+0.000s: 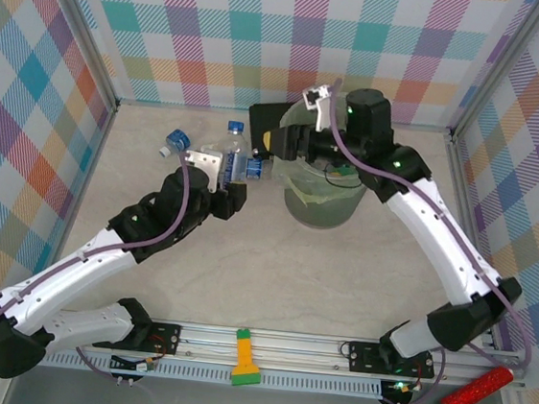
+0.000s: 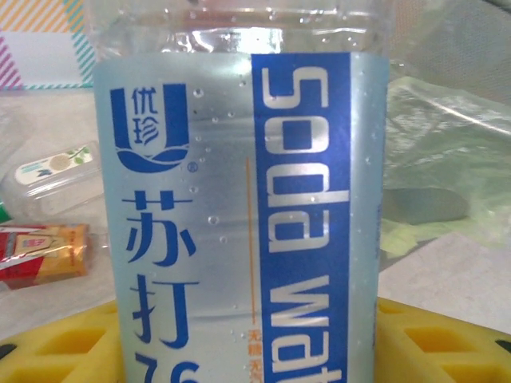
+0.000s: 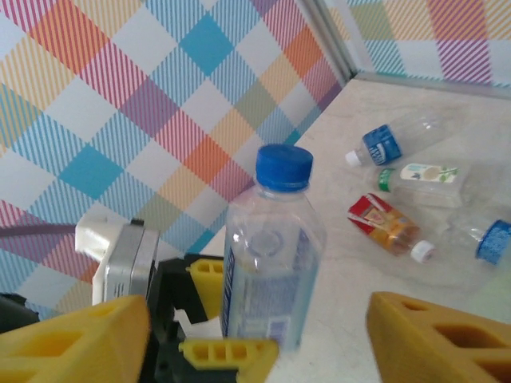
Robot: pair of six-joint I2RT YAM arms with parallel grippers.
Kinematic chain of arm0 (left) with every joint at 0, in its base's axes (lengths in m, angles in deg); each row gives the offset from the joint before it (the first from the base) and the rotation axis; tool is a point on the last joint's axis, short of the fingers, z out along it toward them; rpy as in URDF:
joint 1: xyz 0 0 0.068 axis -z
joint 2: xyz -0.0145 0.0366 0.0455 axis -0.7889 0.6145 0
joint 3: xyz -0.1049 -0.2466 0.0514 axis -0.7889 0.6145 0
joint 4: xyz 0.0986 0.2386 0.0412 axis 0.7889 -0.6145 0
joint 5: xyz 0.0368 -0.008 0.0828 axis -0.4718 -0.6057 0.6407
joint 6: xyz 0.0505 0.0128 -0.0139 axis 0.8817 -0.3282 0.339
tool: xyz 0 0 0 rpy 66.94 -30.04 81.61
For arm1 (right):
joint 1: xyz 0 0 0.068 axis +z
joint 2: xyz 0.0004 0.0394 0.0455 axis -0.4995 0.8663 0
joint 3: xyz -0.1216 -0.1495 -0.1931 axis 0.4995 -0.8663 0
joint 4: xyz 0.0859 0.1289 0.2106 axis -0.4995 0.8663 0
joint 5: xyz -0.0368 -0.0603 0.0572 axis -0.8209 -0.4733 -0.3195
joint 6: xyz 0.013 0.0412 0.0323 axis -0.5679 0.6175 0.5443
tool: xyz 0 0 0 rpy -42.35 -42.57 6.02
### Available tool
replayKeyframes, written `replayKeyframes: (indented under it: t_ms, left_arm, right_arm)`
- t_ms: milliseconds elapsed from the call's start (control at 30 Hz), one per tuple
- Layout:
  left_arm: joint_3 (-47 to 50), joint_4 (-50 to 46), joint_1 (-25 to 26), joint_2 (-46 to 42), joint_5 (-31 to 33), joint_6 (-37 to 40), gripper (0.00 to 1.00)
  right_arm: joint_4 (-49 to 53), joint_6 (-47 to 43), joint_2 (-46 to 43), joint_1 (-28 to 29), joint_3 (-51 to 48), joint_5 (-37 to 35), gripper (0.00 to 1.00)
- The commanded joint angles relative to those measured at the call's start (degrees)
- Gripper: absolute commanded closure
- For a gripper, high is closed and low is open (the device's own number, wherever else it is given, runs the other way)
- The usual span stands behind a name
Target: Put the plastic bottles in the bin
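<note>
- In my left wrist view the soda water bottle (image 2: 239,215) runs out at top and bottom, so its cap and base are cut off.
- My left fingers (image 2: 56,347) are cut by the lower edge.
- Behind it, the bin (image 2: 447,136) and the red-labelled bottle (image 2: 44,251) are blurred.
- From above, my right arm (image 1: 423,209) covers the far rim of the bin and a part of the black flat object (image 1: 264,121).
- My right fingers (image 3: 435,335) are blurred and cut by the lower edge, and the blue-labelled bottle (image 3: 495,239) is cut by the right edge.
</note>
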Motion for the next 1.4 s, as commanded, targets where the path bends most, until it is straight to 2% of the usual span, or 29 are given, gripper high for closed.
replayKeyframes:
  t_ms: [0, 400, 667, 800, 900, 1033, 1233, 1267, 1367]
  left_arm:
    - [-2.4, 1.4, 0.7, -2.2, -3.3, 2.8, 0.4]
    - [-4.7, -2.5, 1.0, -1.4, -10.4, 4.8, 0.41]
    - [-4.9, -2.3, 1.1, 0.1, -11.0, 4.9, 0.41]
    - [-5.2, -2.3, 1.2, 0.5, -12.6, 5.0, 0.41]
    - [-5.6, -2.9, 1.3, 0.9, -13.0, 5.4, 0.42]
    - [-5.8, -3.0, 1.3, 0.9, -13.2, 5.5, 0.42]
    - [-6.2, -4.0, 1.4, 1.4, -13.9, 5.8, 0.41]
    - [-6.2, -4.0, 1.3, 1.3, -13.8, 5.9, 0.4]
    - [-6.2, -3.9, 1.3, 0.5, -13.4, 5.4, 0.24]
  right_arm:
    - [2.3, 1.3, 3.5, 0.2, 4.2, 3.9, 0.36]
    - [3.2, 4.0, 11.8, 0.4, 11.4, 9.8, 0.43]
    - [2.5, 3.8, 11.5, 0.6, 11.2, 10.2, 0.41]
    - [1.9, 3.5, 11.1, 0.6, 11.0, 10.9, 0.44]
    - [4.9, 3.2, 12.7, 0.7, 13.2, 12.6, 0.51]
    - [5.7, 3.1, 13.0, 0.6, 13.2, 12.9, 0.54]
    - [5.5, 2.0, 11.6, 0.6, 12.5, 11.8, 0.64]
    - [5.2, 2.0, 11.3, 0.6, 12.2, 11.7, 0.66]
    - [4.3, 2.6, 9.8, 0.3, 11.0, 9.8, 0.67]
